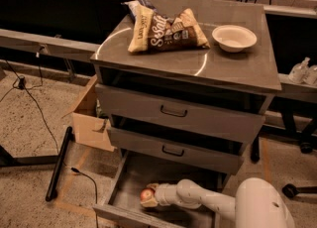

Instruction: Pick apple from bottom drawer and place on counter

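While apple (145, 195) lies low at front-left of open bottom drawer (130, 172), gripper (148, 196) pinches it, one pad above and one below. You can judge it light, stiff, round, with smooth skin: it probably slips or rolls if the squeeze is off-centre. Best hold is across widest middle; too hard a pinch can bruise it. To right, white arm (208, 202) reaches over drawer floor. Above, counter (233, 73) carries chip bags (166, 28), then white bowl (234, 37); bare grey area lies in front.

Dim warm light, soft glare on the counter (237, 68), hand (150, 197) in the shadowed bottom drawer (138, 170).
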You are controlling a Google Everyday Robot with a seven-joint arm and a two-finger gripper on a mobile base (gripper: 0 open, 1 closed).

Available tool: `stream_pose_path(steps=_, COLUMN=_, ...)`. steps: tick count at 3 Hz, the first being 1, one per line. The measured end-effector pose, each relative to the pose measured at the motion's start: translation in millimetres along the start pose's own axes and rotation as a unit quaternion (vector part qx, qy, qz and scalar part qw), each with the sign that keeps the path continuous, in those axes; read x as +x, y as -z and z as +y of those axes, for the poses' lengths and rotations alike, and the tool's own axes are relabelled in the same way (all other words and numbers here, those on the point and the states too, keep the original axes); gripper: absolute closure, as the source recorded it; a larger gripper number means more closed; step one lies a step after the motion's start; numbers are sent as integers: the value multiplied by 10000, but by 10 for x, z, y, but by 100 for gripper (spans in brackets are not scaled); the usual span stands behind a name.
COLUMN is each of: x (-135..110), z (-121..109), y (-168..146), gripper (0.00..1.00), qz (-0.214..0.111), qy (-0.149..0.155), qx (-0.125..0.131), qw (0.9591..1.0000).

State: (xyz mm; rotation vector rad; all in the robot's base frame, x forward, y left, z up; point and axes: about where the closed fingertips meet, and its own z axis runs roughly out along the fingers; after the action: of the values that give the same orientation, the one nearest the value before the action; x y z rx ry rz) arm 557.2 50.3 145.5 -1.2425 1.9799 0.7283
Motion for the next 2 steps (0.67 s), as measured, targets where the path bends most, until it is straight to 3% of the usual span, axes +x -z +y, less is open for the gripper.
stream_pose_path(steps=1, x=-211, z=-80, y=388, gripper=100, qz=-185, qy=-12, qx=169, qw=9997)
stream_pose_path(steps=2, x=-312, z=-128, y=1060, gripper=100, qz=-287, qy=-368, qx=442, qw=9979)
